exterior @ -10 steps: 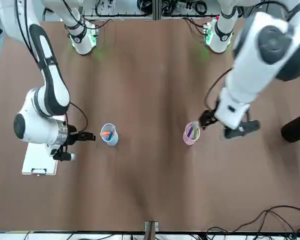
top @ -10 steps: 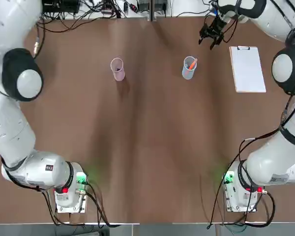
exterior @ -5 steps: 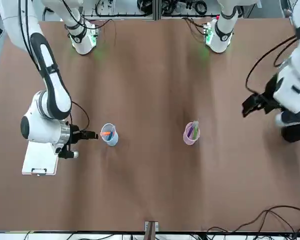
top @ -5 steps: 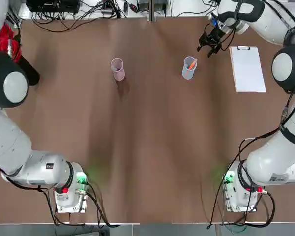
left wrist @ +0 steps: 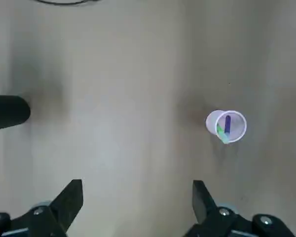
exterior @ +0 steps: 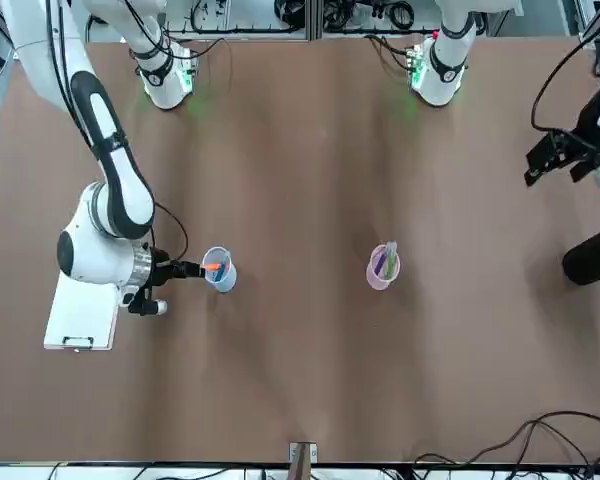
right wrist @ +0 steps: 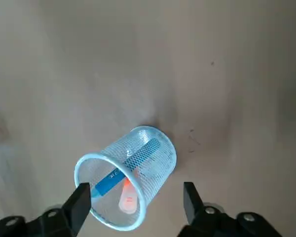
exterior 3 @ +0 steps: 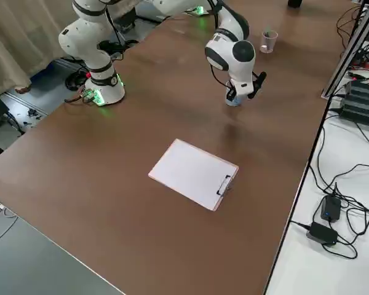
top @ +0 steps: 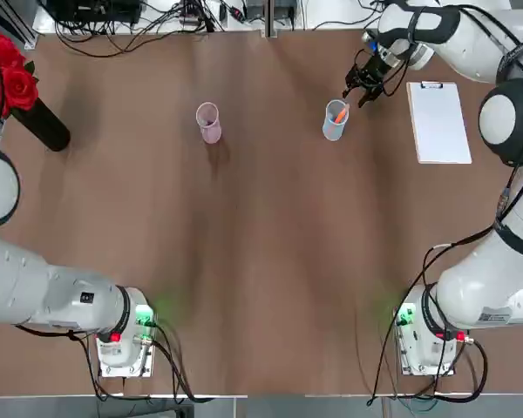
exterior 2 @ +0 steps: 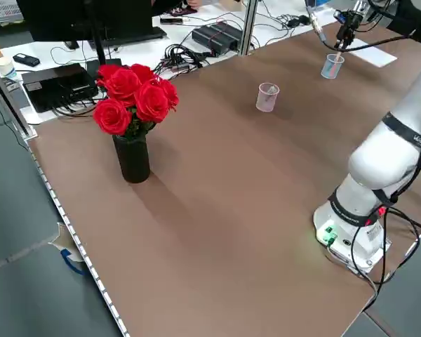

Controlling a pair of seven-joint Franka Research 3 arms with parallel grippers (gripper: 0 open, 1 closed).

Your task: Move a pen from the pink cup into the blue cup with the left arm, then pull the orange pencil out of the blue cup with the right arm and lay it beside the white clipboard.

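Note:
The blue mesh cup (top: 335, 120) holds an orange pencil (right wrist: 128, 193) and a blue pen (right wrist: 130, 165). My right gripper (top: 363, 87) hovers just beyond the cup on the clipboard's side, open, its fingers (right wrist: 81, 200) both on that side of the rim without touching the pencil. The pink cup (top: 208, 122) stands to the left with a purple and a green pen (left wrist: 226, 127) in it. My left gripper (exterior: 553, 161) hangs open and empty far from the pink cup, near the table's left edge. The white clipboard (top: 438, 122) lies right of the blue cup.
A black vase (top: 42, 127) of red roses (exterior 2: 133, 98) stands at the table's far left. Cables and power bricks (exterior 3: 325, 212) lie beyond the far edge. Both arm bases (top: 122, 335) sit at the near edge.
The left arm swung away from the pink cup toward the table's left edge, uncovering the vase. The right gripper moved closer to the blue cup and its fingers narrowed a little.

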